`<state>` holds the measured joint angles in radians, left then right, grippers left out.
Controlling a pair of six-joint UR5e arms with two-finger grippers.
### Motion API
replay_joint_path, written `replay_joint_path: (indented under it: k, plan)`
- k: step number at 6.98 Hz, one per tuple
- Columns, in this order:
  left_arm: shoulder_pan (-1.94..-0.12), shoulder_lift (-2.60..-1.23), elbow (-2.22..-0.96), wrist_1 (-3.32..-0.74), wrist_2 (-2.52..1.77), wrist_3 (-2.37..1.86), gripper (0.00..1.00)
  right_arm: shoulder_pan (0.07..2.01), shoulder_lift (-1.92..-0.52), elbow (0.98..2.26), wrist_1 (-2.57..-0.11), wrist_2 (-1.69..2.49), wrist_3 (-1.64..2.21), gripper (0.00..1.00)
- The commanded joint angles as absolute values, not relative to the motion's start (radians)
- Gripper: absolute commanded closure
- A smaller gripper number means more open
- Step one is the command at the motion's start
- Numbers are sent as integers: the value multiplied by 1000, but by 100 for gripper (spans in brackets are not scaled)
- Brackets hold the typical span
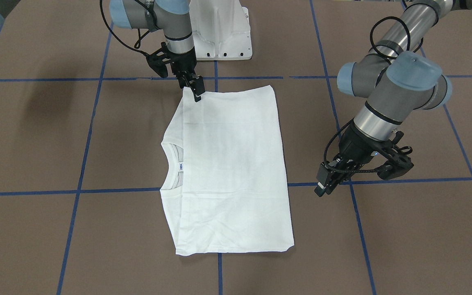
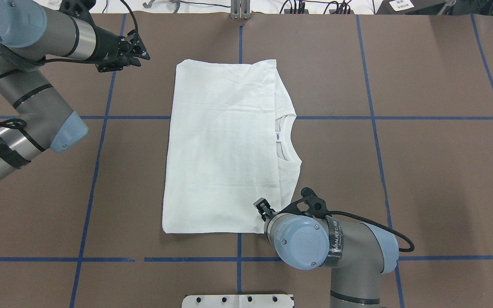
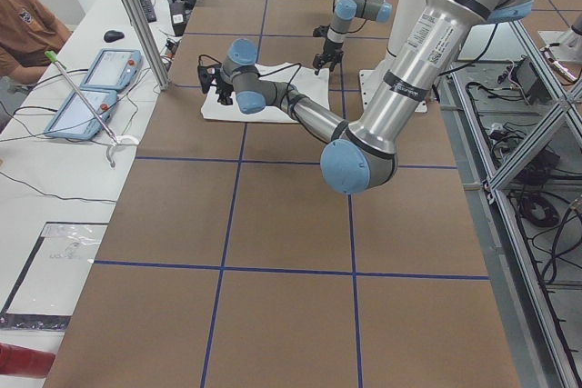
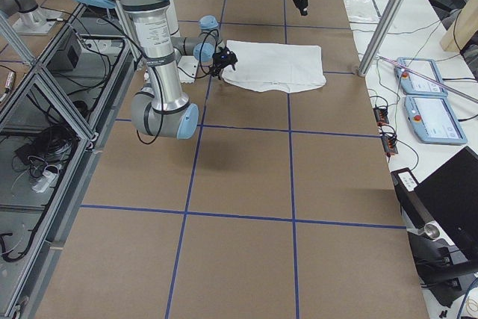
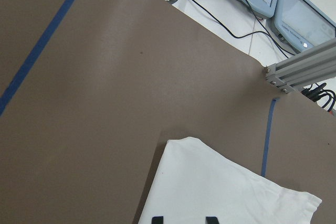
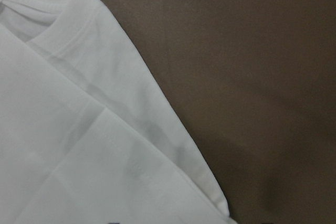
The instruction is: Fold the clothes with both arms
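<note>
The white T-shirt [image 1: 232,172] lies flat in the middle of the table, folded to a rectangle, sleeves tucked in. Its ribbed neck with label [image 1: 181,166] points to the robot's right [image 2: 287,143]. No black text shows. My right gripper [image 1: 195,92] is low at the shirt's near right corner [image 2: 263,207], and its jaws look open. Its wrist view shows only cloth [image 6: 79,145] and table. My left gripper [image 1: 324,186] is open and empty, raised beside the shirt's far left corner [image 2: 143,52]. Its fingertips [image 5: 157,219] show over the cloth [image 5: 220,187].
Brown table with blue tape grid lines [image 2: 238,259]. The white pedestal base [image 1: 221,32] stands at the robot's edge. An aluminium post [image 5: 299,69] and teach pendants [image 3: 91,88] stand past the far edge, where a person [image 3: 23,15] sits.
</note>
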<state>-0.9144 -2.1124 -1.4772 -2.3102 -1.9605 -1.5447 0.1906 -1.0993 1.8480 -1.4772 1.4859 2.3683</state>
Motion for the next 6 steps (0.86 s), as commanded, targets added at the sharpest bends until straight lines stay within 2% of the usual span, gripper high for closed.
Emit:
replay_joint_path:
  k: [1,2,4,5,6]
  plan:
    - [-914,-2112,-1477,-2310,-1960,-1545,62,186,-1100,1848,-1477,1486,2370,15]
    - [-914,-2112,-1477,-2310,-1960,-1545,62,186,-1100,1847,-1479,1486,2370,23]
    - [-916,-2111,-1477,-2310,-1960,-1545,62,178,-1104,1848,-1477,1486,2368,19]
    - [-916,-2111,-1477,-2310,-1960,-1545,62,176,-1098,1848,-1477,1486,2370,32]
    - [-916,-2111,-1477,-2310,-1960,-1545,62,178,-1100,1848,-1477,1485,2382,56]
